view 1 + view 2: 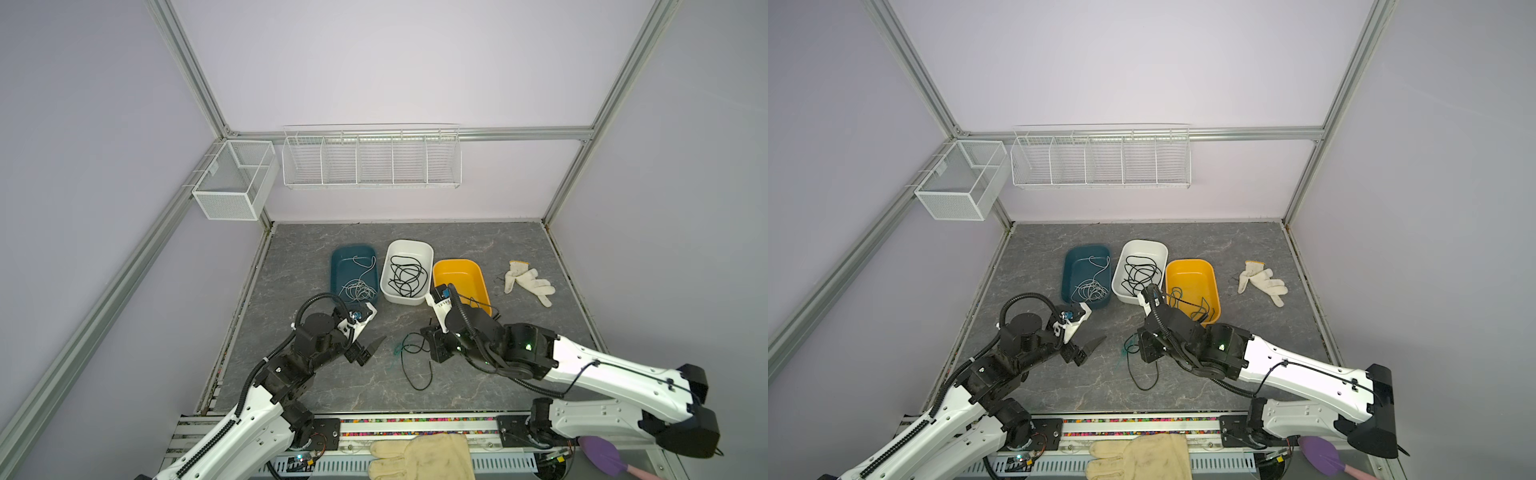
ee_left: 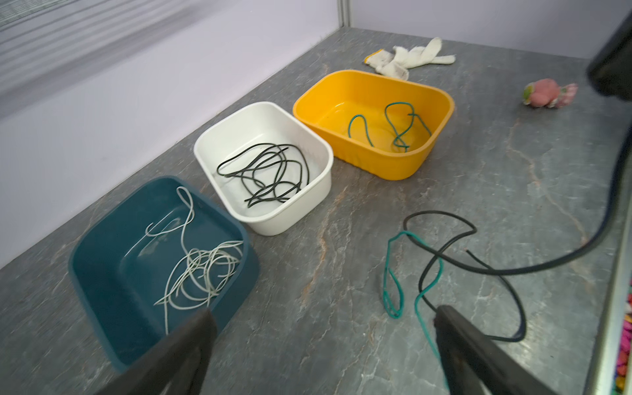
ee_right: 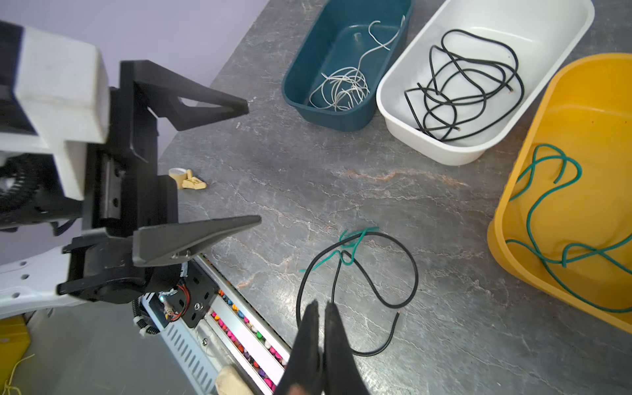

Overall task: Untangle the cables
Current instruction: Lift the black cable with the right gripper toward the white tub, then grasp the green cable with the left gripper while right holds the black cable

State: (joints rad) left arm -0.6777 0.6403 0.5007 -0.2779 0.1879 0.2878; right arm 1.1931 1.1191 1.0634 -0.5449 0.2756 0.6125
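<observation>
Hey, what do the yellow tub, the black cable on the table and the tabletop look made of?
Yellow tub: likely moulded plastic, glossy, its floor reflecting light.
Black cable on the table: probably plastic-sheathed wire, smooth, with a coppery cut end.
Tabletop: grey, veined, matte; stone or laminate, cannot tell.

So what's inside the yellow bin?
Loose teal cable loops on the floor of the yellow bin; nothing else shows. In both top views the right arm covers its near corner.
</observation>
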